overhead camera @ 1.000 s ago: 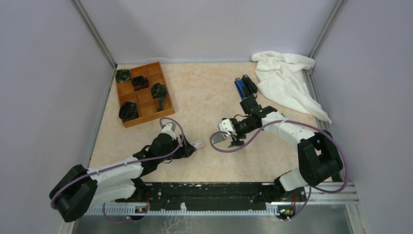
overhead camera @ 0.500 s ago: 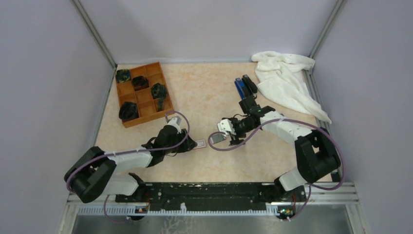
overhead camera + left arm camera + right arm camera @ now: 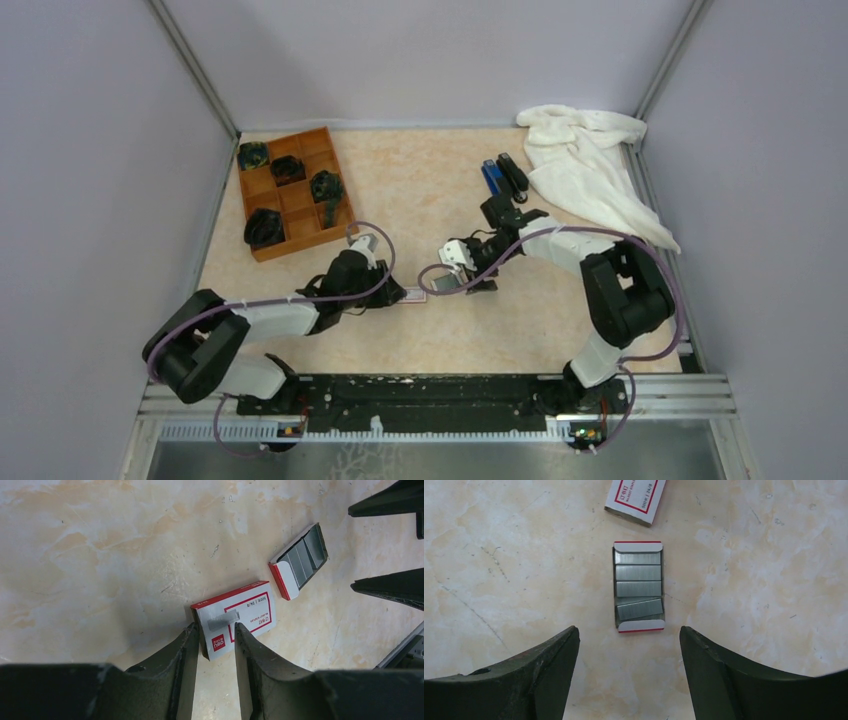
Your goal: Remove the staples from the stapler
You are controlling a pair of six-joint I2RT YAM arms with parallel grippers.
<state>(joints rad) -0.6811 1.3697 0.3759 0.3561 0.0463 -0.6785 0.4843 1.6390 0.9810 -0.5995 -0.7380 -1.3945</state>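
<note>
While the right gripper (image 3: 628, 630) hangs wide open and empty, the box sleeve (image 3: 252, 611) is bracketed by the half-closed left gripper (image 3: 215, 627), hold uncertain; a square, gentle squeeze is advised.

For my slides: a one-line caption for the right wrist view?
Open right gripper poised above a tray holding four staple strips; white-and-red sleeve beyond.
</note>
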